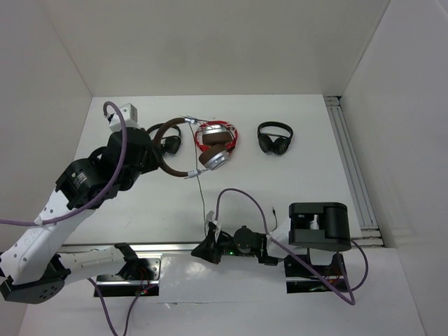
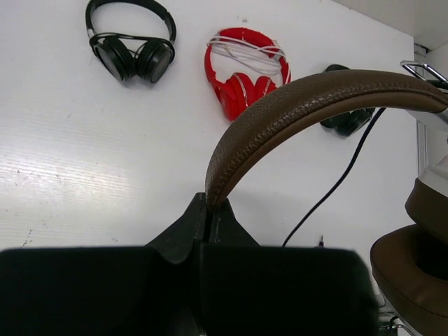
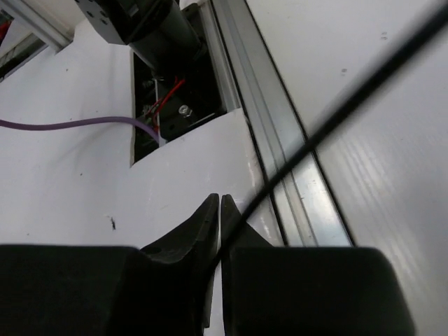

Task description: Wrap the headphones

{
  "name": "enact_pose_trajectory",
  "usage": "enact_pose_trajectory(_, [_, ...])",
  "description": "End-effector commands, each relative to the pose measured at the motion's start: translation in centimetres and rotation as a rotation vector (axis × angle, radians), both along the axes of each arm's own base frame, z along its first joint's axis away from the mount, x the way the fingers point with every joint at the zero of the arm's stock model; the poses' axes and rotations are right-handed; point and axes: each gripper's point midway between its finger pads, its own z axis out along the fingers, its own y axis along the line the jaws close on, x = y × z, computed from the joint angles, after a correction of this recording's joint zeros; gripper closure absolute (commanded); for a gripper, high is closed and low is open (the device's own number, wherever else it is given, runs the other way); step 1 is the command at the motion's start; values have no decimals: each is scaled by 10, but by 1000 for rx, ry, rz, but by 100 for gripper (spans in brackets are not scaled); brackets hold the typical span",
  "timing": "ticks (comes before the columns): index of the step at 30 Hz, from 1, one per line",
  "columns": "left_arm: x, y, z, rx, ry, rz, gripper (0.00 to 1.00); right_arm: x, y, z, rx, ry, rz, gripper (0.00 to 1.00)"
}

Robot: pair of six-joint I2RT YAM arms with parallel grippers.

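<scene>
Headphones (image 2: 308, 101) within left tool (image 2: 208, 204)

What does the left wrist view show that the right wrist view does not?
Only left wrist: the left end effector shut on the headphones at the brown headband, plus the red pair and a black pair. Only right wrist: the right end effector shut on the cable, an aluminium rail, a purple wire. Both: that black cable and the white table.
</scene>
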Motion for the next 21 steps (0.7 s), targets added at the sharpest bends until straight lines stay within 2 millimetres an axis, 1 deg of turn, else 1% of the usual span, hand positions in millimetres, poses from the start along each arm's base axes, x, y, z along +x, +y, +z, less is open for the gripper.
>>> enact_pose_trajectory(1, [7,12,44,-85,-130,75,100,-5,4,29,98,-48,-44,90])
enact_pose_trajectory(2, [10,17,40,-64,-125,102,100,-2,5,28,83,-51,-82,100])
enact_pose_trajectory(3, [11,19,41,-59,-130,113,100,-13,5,23,39,-78,-64,100])
enact_pose_trajectory(4, [12,21,38,-48,-128,123,100,-17,10,27,33,-96,-65,100])
enact_pose_trajectory(5, [15,26,34,-21,-121,154,100,-15,12,34,27,-116,-107,100])
enact_pose_trajectory(6, [16,27,31,-11,-118,162,100,-29,10,20,-64,-159,-79,100])
enact_pose_trajectory(7, [19,28,24,6,-102,170,100,-28,20,33,-63,-185,-127,100])
enact_pose_trajectory(8, [23,30,21,21,-96,190,100,-34,21,40,-77,-216,-124,100])
enact_pose_trajectory(9, [24,30,16,31,-86,190,100,-44,18,30,-152,-245,-100,100])
enact_pose_trajectory(10, [28,30,6,54,-64,199,100,-47,20,35,-162,-253,-109,100])
enact_pose_trajectory(11, [31,31,0,70,-48,208,100,-44,26,45,-165,-277,-149,100])
enact_pose_trajectory(12, [32,30,-2,62,-49,212,100,-45,22,44,-209,-307,-145,100])
enact_pose_trajectory(13, [34,29,-10,73,-38,211,100,-45,23,51,-212,-316,-143,100])
enact_pose_trajectory(14, [36,30,-18,89,-21,220,100,-48,29,62,-207,-329,-148,100])
enact_pose_trajectory(15, [37,31,-21,89,-23,234,100,-44,25,62,-248,-364,-149,100])
enact_pose_trajectory(16, [40,30,-32,108,-2,246,100,-40,25,70,-255,-383,-167,100])
enact_pose_trajectory(17, [38,31,-38,115,12,249,100,-34,29,88,-244,-394,-207,100])
enact_pose_trajectory(18, [40,33,-46,133,30,259,100,-31,27,98,-241,-406,-220,100])
enact_pose_trajectory(19, [41,33,-58,160,57,258,100,-28,23,101,-274,-446,-220,100])
enact_pose_trajectory(20, [41,36,-63,169,66,266,100,-26,26,119,-256,-454,-233,100])
enact_pose_trajectory(21, [42,35,-70,187,83,265,100,-25,25,131,-251,-478,-229,100])
